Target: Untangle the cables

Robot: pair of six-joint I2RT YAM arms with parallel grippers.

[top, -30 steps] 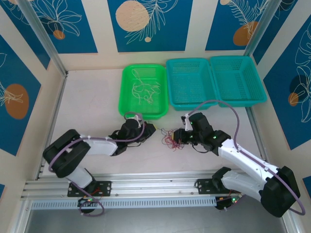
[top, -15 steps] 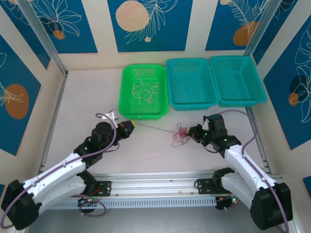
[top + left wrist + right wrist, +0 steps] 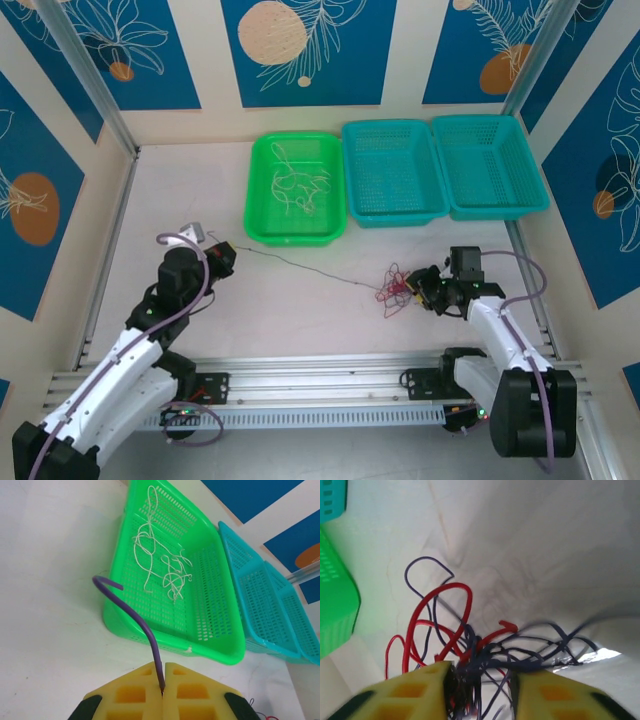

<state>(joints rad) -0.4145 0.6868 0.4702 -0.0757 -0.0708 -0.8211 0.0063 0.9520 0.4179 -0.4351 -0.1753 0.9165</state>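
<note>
Matt white table (image 3: 200,200), smooth with faint creases. Glossy moulded plastic in the green basket (image 3: 210,652) and the teal baskets (image 3: 392,218), walls and floors pierced into fine mesh. Matt, string-like white cables (image 3: 295,187). Smooth, slightly shiny coating on the red and dark cables (image 3: 475,652) and on the dark cable (image 3: 145,626). Soft-looking, matt yellow foam pads (image 3: 132,695) on the left gripper (image 3: 163,667) and the right gripper (image 3: 482,675). Ridged bare metal rail (image 3: 320,375). Smooth white plastic arm shells (image 3: 500,338).

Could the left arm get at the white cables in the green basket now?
Probably yes: the white cables lie in the open-topped green basket just ahead of the left gripper, nothing between. But its jaws are shut on a dark cable.
</note>
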